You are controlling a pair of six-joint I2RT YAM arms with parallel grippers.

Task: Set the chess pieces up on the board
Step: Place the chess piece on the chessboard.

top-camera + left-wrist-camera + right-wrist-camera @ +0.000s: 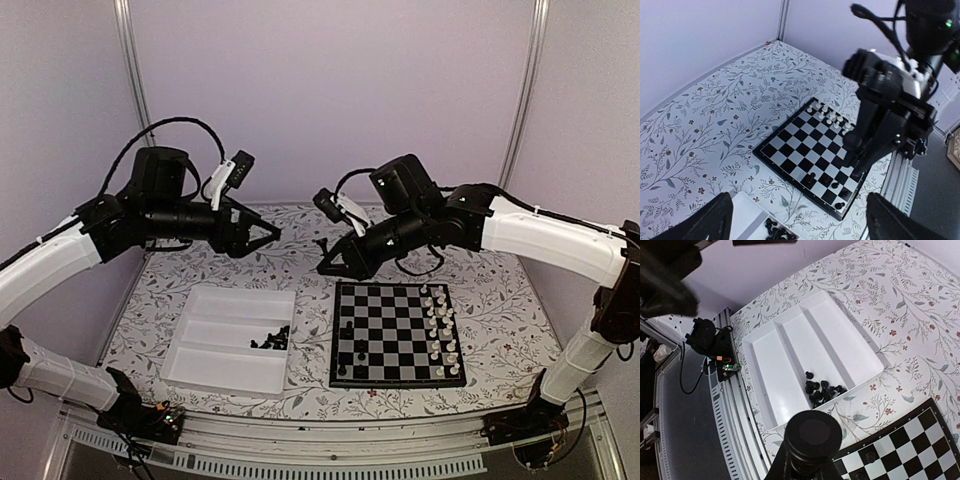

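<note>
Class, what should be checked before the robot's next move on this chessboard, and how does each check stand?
1. Right gripper shut on round black plastic chess piece: ok.
2. Left gripper open, apart from it: ok.
3. Black-and-white chequered chessboard has free squares on its left, seen from above: ok.
4. Spare black pieces lie in white shallow tray: ok.
5. Held piece's type: cannot tell.
</note>
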